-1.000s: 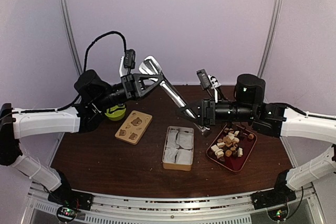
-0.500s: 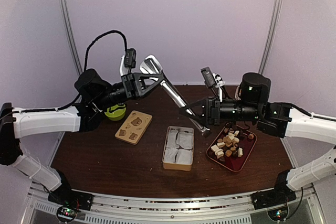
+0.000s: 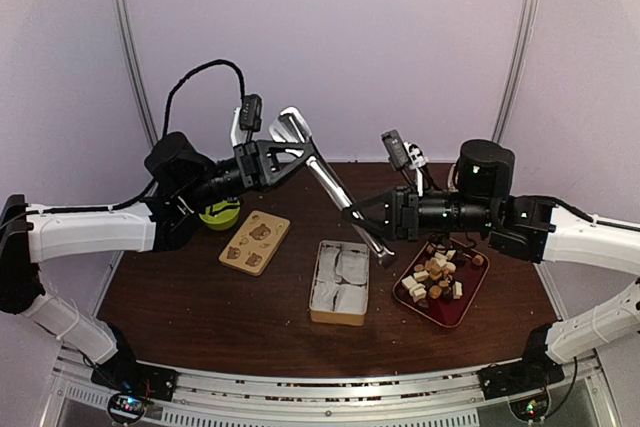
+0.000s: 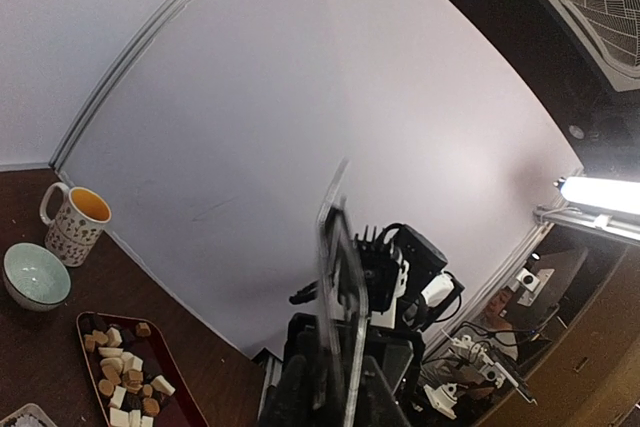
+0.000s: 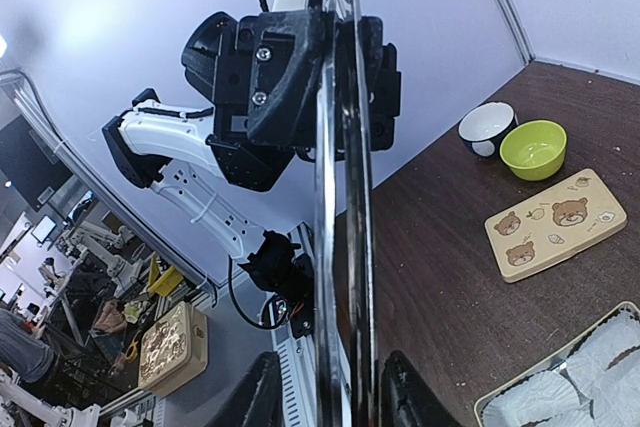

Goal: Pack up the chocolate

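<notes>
My worry is the long shiny metal tongs [image 3: 330, 182] slanting in mid-air above the dark wooden counter [image 3: 200, 297]. My left claw [image 3: 285, 155] is clenched near their flared end, but I cannot tell whether my right claw [image 3: 357, 215], straddling the lower handle end, truly grips them, so an early release could drop them onto the containers. The dark red rectangular tray [image 3: 470, 297] holds all the white, tan and brown chocolate pieces [image 3: 435, 275], while the tan rectangular box [image 3: 338, 319] beside it carries only white paper liners [image 3: 340, 277].
</notes>
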Robot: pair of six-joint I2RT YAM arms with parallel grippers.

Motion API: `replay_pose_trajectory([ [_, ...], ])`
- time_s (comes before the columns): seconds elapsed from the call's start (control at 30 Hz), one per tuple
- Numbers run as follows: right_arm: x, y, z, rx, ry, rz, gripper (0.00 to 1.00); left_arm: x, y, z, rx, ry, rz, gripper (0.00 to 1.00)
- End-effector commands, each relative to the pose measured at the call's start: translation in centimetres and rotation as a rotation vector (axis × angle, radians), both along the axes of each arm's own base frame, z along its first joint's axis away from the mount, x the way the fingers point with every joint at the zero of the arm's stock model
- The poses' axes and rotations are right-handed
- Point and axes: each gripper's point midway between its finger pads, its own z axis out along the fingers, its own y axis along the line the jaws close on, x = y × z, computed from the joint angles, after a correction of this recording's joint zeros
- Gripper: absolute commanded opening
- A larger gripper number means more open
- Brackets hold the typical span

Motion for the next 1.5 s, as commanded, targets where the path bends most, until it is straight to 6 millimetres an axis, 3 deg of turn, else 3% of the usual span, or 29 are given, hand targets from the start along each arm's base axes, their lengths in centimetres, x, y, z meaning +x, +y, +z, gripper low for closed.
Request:
replay_pose_trajectory([
  [0.0,-0.5,0.0,0.5,0.016,-0.023,0.014,0.33,-0.4,0.4,2.7,-0.073,-0.062,0.000,0.12],
  [0.37,0.1,0.5,-1.0,-0.014,-0.002,0.000,0.32,-0.4,0.6,3.1,-0.103,-0.056,-0.003,0.07],
  [0.6,-0.1,0.5,-0.4,0.012,-0.002,0.004,0.17,-0.4,0.4,2.9,-0.105,-0.049,-0.012,0.07],
  [0.67,-0.1,0.4,-0.2,0.016,-0.002,0.003,0.08,-0.3,0.4,2.8,-0.103,-0.047,-0.009,0.08],
  [0.7,-0.1,0.4,-0.3,0.013,0.000,0.002,0.01,-0.2,0.4,2.7,-0.101,-0.045,-0.006,0.10],
  [0.8,0.0,0.3,-0.5,0.000,0.004,-0.007,0.00,-0.1,0.5,2.5,-0.098,-0.045,0.004,0.22],
  [0.97,0.6,-0.8,-0.5,-0.032,-0.029,-0.075,0.00,0.3,0.7,1.1,-0.023,-0.070,0.054,0.59],
  [1.1,1.6,-2.9,-0.8,-0.104,-0.065,-0.186,0.00,1.4,2.1,-2.1,0.131,-0.065,0.165,0.71],
  [1.27,3.8,-7.5,-3.4,-0.251,-0.057,-0.434,0.01,2.6,5.7,-6.3,0.343,-0.072,0.326,0.74],
  [1.37,4.9,-10.8,-5.9,-0.342,-0.051,-0.586,0.00,2.7,8.0,-7.3,0.475,-0.129,0.418,0.77],
  [1.47,4.7,-13.6,-8.0,-0.459,-0.048,-0.660,0.00,3.1,10.2,-7.8,0.613,-0.196,0.516,0.78],
])
